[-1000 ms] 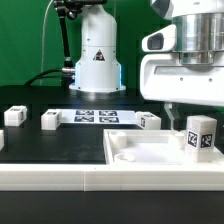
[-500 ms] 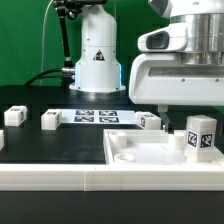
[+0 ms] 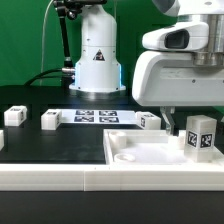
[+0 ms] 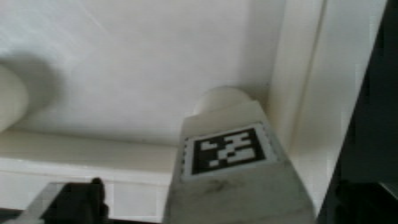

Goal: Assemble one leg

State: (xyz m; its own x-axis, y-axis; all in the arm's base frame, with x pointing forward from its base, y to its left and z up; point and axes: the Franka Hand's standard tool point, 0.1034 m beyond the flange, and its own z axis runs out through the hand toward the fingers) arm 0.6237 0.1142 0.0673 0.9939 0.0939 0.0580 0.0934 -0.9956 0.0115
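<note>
On the black worktop (image 3: 40, 145), well off to the exterior view's left of the claw (image 3: 172, 118), stand two small white blocks: one (image 3: 13, 116) near that edge and a second (image 3: 50, 120) a little nearer the claw. Next comes the marker board (image 3: 97, 116), lying flat in front of the robot base (image 3: 97, 55). A third small tagged block (image 3: 150, 121) stands just beside the claw, on its left in the exterior view.

The claw hangs from the large white wrist housing (image 3: 180, 68) over the white panel (image 3: 135, 150), whose recessed corner lies below it. Only a short stretch of one finger shows beneath the housing, but the claw is open. In the wrist view, dark fingertips (image 4: 80, 200) appear at the frame's edge with the tagged leg between them.

The leg (image 3: 201, 135) stands upright on the panel, between the claw's open fingers, its marker tag facing the camera. In the wrist view the leg (image 4: 228, 150) rises between the fingers, apart from them, tag on a side face.
</note>
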